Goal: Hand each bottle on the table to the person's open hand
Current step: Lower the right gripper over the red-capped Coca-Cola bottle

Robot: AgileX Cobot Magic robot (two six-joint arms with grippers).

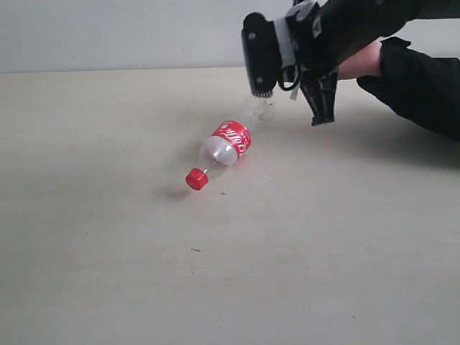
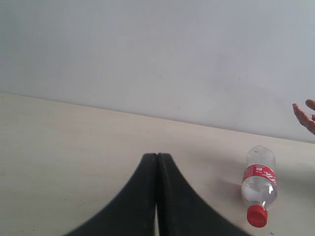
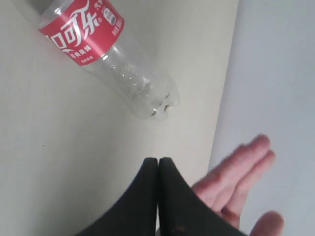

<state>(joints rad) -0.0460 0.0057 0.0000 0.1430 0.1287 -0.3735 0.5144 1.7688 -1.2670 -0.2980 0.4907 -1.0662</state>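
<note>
We see our left hand with its two black fingers pressed flat together, nothing between them, above the pale surface. Off to one side a clear red-labelled bottle lies on it, red cap nearest us. Farther off, the person's open hand shows only at the frame's edge.

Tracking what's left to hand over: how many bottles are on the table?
1. The red-capped bottle lies on its side on the table; others may be offscreen.

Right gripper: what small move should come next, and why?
Probably open the right gripper and lower it onto the bottle: its jaws are shut on nothing, the bottle lies on its side on the table, and the person's open hand is nearby.
</note>
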